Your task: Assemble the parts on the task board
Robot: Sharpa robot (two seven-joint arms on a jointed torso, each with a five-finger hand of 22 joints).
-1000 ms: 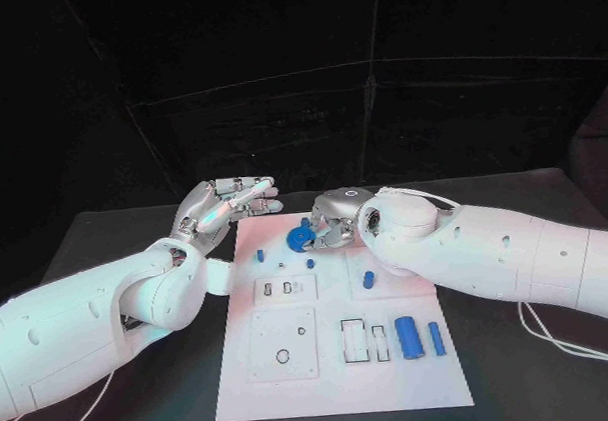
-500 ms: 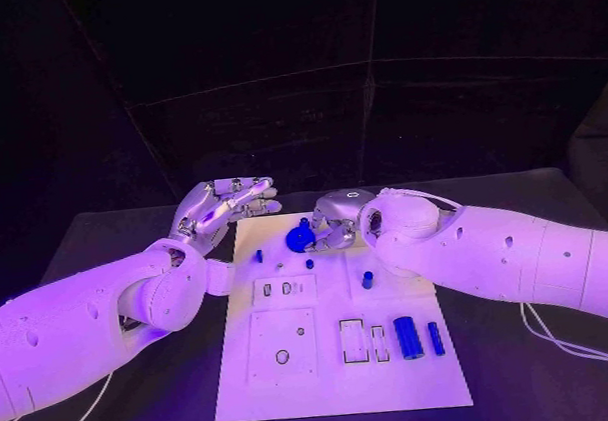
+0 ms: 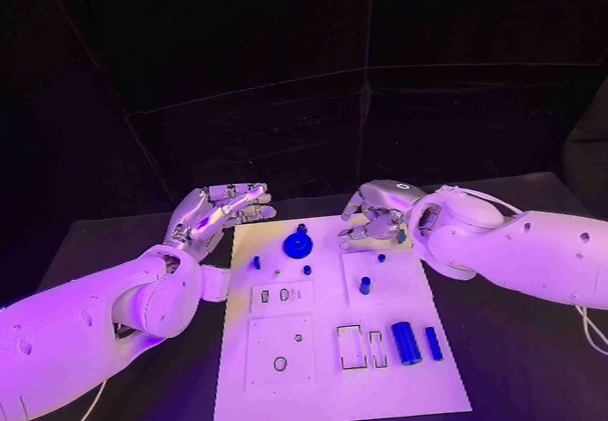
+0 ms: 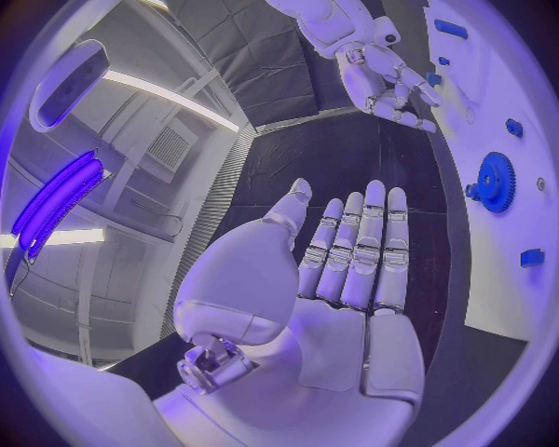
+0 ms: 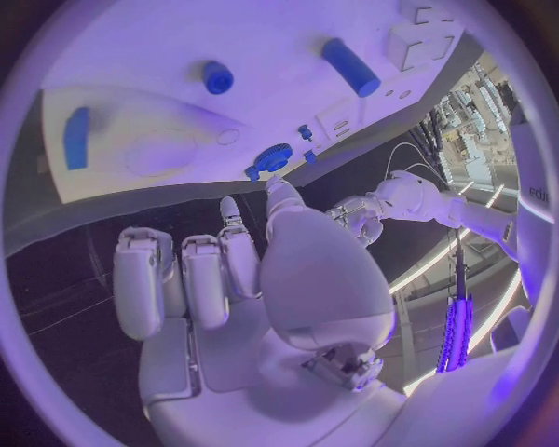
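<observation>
The white task board (image 3: 336, 388) lies in the middle of the black table. A blue gear (image 3: 297, 242) sits on its far part, free of both hands; it also shows in the left wrist view (image 4: 497, 182) and the right wrist view (image 5: 275, 158). My right hand (image 3: 374, 217) hovers just right of the gear at the board's far right corner, fingers apart and holding nothing (image 5: 233, 279). My left hand (image 3: 221, 210) is raised off the board's far left corner, palm flat, fingers straight and empty (image 4: 344, 265).
Small blue parts lie mid-board: a peg (image 3: 307, 268), a piece (image 3: 256, 262) and a short stub (image 3: 363, 285). A thick blue cylinder (image 3: 405, 341) and a slim one (image 3: 433, 343) lie at the near right, beside rectangular slots (image 3: 353, 344). Black table surrounds the board.
My right hand has let go of the blue gear and drawn away to the right. The gear stays on the board's far part. My left hand has barely moved.
</observation>
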